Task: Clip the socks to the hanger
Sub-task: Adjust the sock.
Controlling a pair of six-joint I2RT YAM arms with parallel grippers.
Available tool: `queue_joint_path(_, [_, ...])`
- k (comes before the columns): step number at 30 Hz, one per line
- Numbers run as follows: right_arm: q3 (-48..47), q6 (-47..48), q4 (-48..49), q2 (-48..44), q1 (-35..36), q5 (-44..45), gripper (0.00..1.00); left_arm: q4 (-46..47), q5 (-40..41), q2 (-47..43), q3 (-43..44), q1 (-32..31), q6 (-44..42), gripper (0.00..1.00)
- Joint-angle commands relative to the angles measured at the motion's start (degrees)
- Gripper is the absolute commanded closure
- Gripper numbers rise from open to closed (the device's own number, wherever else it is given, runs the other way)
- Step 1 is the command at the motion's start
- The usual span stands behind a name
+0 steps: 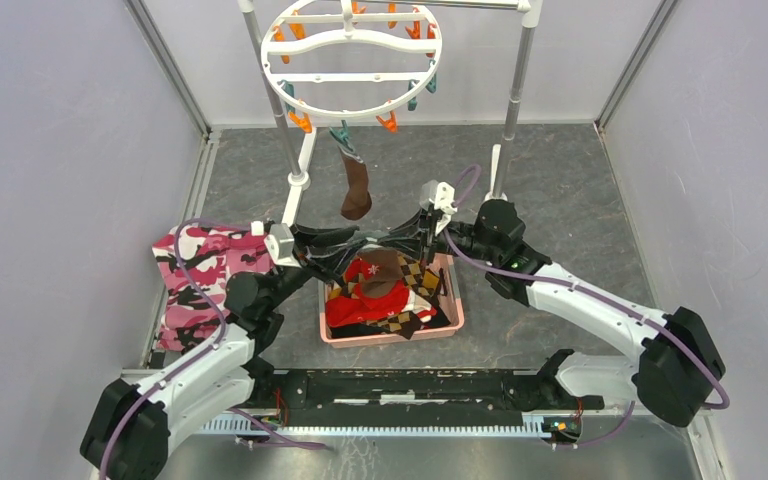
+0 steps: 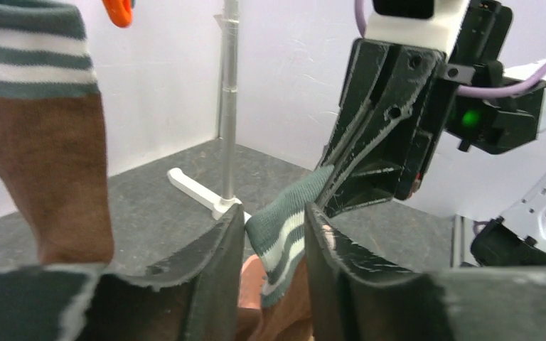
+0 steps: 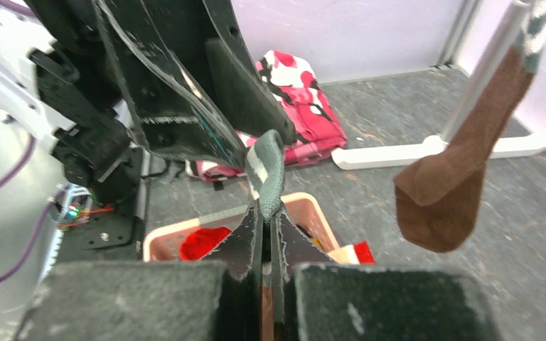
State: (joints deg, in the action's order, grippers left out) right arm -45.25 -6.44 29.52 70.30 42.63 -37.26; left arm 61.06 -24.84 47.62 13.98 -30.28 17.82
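Grey tabletop (image 1: 580, 180); one sock (image 1: 356, 195) clipped to the hanger (image 1: 350, 77) — second sock (image 1: 385, 268) held over the basket (image 1: 390, 340).
Left gripper (image 2: 274, 217) is spread around its cuff (image 2: 284, 227), right gripper (image 3: 266, 213) clamped on it — the cuff should be kept taut toward an orange clip (image 1: 388, 122).

Hanger (image 1: 350, 77): white; clips orange (image 1: 300, 122) and teal (image 1: 342, 135).
Hanging sock (image 1: 356, 190) beyond the basket (image 1: 390, 338), and second sock (image 2: 284, 234) above it: dark brown, grey-green-and-white striped cuffs.
Basket: pink.
Cloth (image 1: 200, 275) left of it: pink, white and black camouflage.
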Motion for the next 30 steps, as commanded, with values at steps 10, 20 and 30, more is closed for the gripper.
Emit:
queue_joint_path(10, [-5.19,26.39,-16.98,-8.30,-1.33,8.05,1.00,-14.97,-0.88,-4.51,7.03,-0.13,0.91,0.35])
queue_joint_path(20, [-1.44,50.49,-19.23,-12.97,-1.36,3.57,0.95,-11.24,-8.18,4.26,12.70,-0.13,4.29,0.39])
queue_joint_path(30, [-0.60,55.07,-19.92,-14.81,-1.38,0.04,0.99,-12.91,-12.74,8.92,17.02,-0.14,7.31,0.42])
